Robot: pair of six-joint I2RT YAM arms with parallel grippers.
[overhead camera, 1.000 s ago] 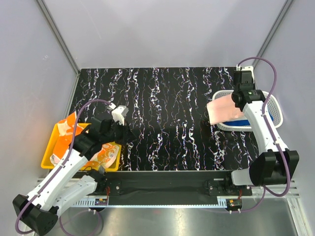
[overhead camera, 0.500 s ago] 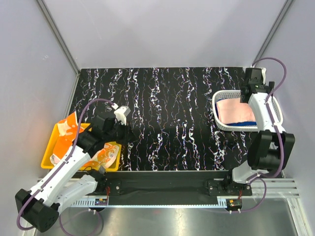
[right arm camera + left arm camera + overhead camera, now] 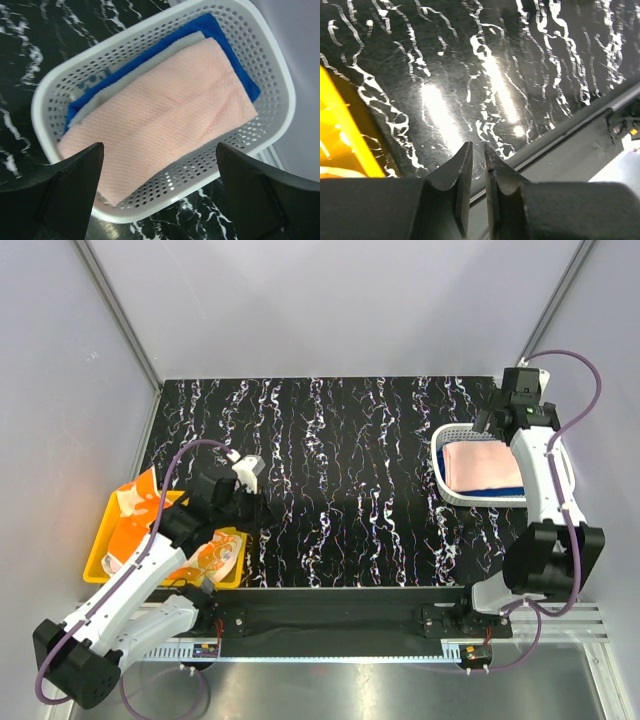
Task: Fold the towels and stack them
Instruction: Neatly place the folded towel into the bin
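A folded pale pink towel (image 3: pixel 165 115) lies on top of the stack in the white perforated basket (image 3: pixel 270 65). Under it show an off-white towel (image 3: pixel 170 47), a royal blue towel (image 3: pixel 220 35) and a blue-patterned edge (image 3: pixel 95 80). My right gripper (image 3: pixel 160 145) hovers open above the basket, holding nothing. From above, the pink towel (image 3: pixel 480 462) fills the basket (image 3: pixel 440 445), with the right gripper (image 3: pixel 487 427) over its far edge. An orange-and-white towel (image 3: pixel 130 502) lies crumpled in the yellow bin (image 3: pixel 100 565). My left gripper (image 3: pixel 478 146) hangs over the table beside the bin, its jaws a narrow gap apart and empty.
The black marbled tabletop (image 3: pixel 340 470) stretches between bin and basket. The table's front edge and metal rail (image 3: pixel 580 125) run just past the left gripper. The yellow bin's wall (image 3: pixel 340 135) is at its left. Grey enclosure walls stand close behind the basket.
The right gripper has let go of the pink towel and opened wide, then drawn back. The towel, earlier draped over the basket's left rim, now lies flat inside. The left arm barely shifted.
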